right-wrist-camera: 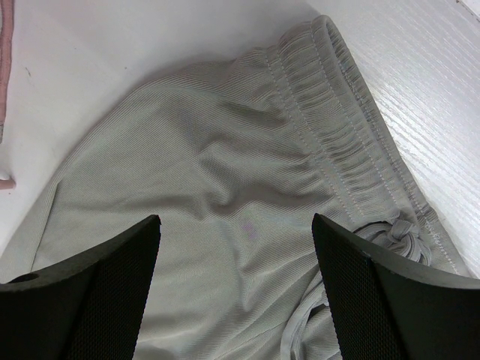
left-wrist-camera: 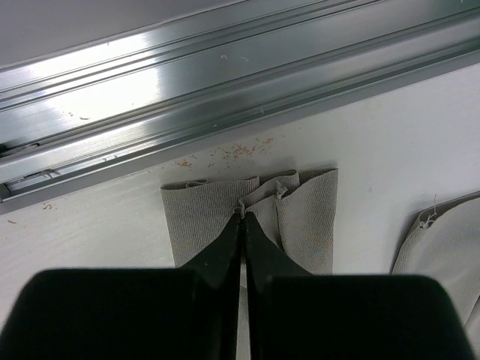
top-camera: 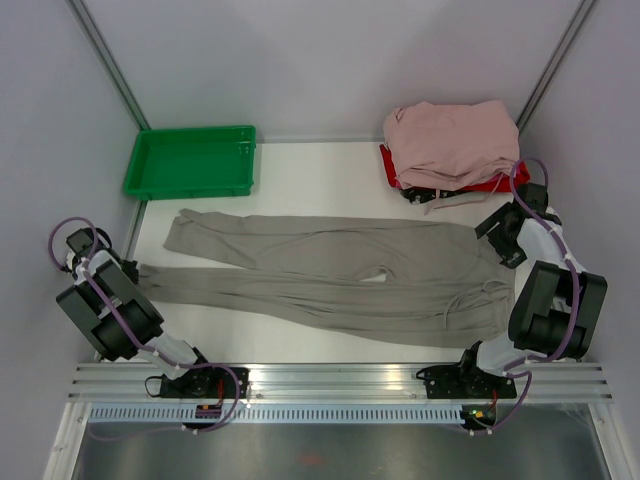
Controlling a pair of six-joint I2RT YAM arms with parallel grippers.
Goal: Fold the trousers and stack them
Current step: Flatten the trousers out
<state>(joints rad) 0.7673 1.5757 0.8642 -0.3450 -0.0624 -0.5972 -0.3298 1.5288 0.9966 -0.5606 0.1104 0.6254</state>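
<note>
The grey-beige trousers (top-camera: 330, 275) lie spread flat across the table, waist to the right and both leg ends to the left. My left gripper (top-camera: 128, 270) is at the near leg's cuff (left-wrist-camera: 300, 217). Its black fingers (left-wrist-camera: 225, 251) are pressed together on a fold of that cuff, which is bunched at their tips. The far leg's end (left-wrist-camera: 442, 240) lies free to the right in the left wrist view. My right gripper (top-camera: 497, 232) hovers open over the waist. The elastic waistband (right-wrist-camera: 352, 142) and drawstring knot (right-wrist-camera: 394, 232) lie by its right finger (right-wrist-camera: 390, 300), and nothing sits between the fingers.
A green tray (top-camera: 190, 160) stands at the back left. A pile of pale pink garments (top-camera: 455, 140) rests on a red tray (top-camera: 388, 162) at the back right. An aluminium rail (left-wrist-camera: 187, 90) runs along the table's left edge, just beyond the held cuff.
</note>
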